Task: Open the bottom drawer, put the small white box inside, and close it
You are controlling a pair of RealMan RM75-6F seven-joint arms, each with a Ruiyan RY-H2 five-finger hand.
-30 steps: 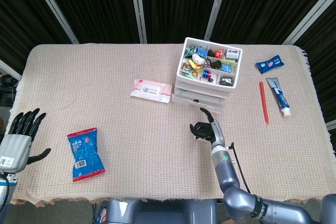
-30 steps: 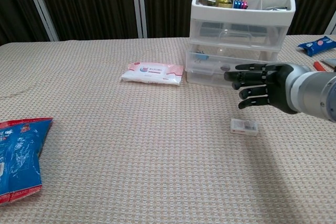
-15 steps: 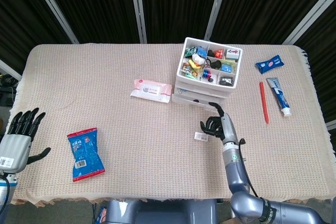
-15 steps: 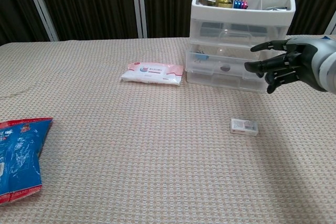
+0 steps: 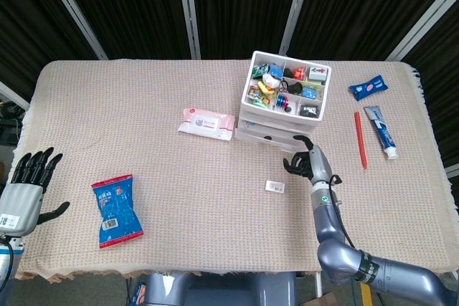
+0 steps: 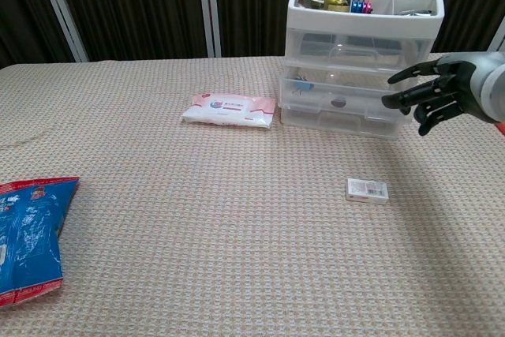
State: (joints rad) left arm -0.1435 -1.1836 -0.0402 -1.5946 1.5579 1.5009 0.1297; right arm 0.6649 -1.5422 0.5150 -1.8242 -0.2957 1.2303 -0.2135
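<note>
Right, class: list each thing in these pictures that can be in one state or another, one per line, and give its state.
Bottom drawer: closed.
Middle drawer: pulled slightly out.
Top tray: open, full of small items.
Small white box: lying flat on the cloth, outside the drawers.
Wipes pack: flap closed.
Right hand: empty, fingers spread, beside the drawers.
Left hand: empty, fingers spread.
</note>
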